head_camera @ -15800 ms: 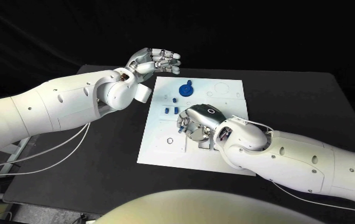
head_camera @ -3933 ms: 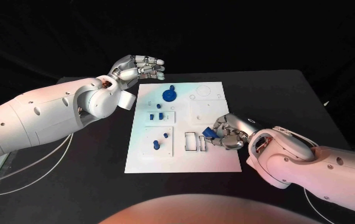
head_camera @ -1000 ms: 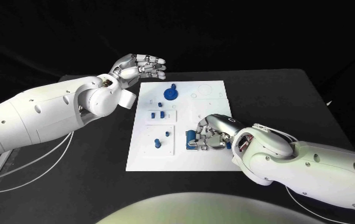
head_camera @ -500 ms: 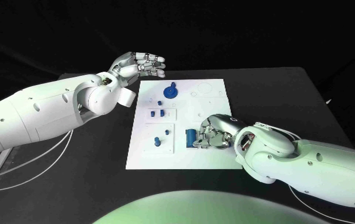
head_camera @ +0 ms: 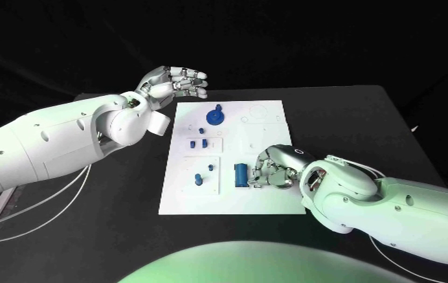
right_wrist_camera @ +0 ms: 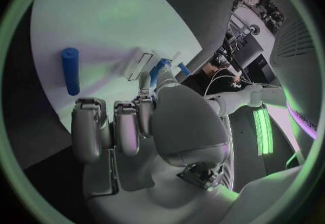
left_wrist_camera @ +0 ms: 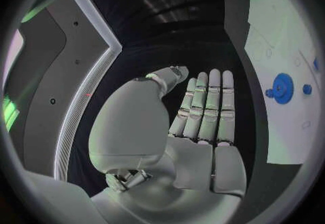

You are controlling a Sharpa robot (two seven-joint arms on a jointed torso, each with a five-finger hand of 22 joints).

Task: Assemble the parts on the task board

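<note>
The white task board [head_camera: 266, 124] lies mid-table. A long blue part [head_camera: 241, 174] sits in a narrow slot near the board's front; the right wrist view shows it mostly hidden behind the thumb. My right hand [head_camera: 276, 165] hovers just right of that part with its fingers [right_wrist_camera: 125, 121] loosely bent, and I see nothing between them. A round blue part [head_camera: 215, 116] stands at the board's far end. My left hand [head_camera: 175, 83] is raised beyond the board's far left corner and holds nothing; its fingers [left_wrist_camera: 206, 104] are stretched out.
Small blue parts [head_camera: 199, 144] stand in a square recess mid-board, and two more [head_camera: 198, 179] nearer the front left. The left wrist view shows the round part [left_wrist_camera: 281, 81] on the board [left_wrist_camera: 284, 39]. Bare black table [head_camera: 355, 121] surrounds the board.
One second ago my right hand was already just right of the long blue part. It has since drawn back a little to the right, and the long blue part still lies uncovered in its slot. My left hand has stayed put.
</note>
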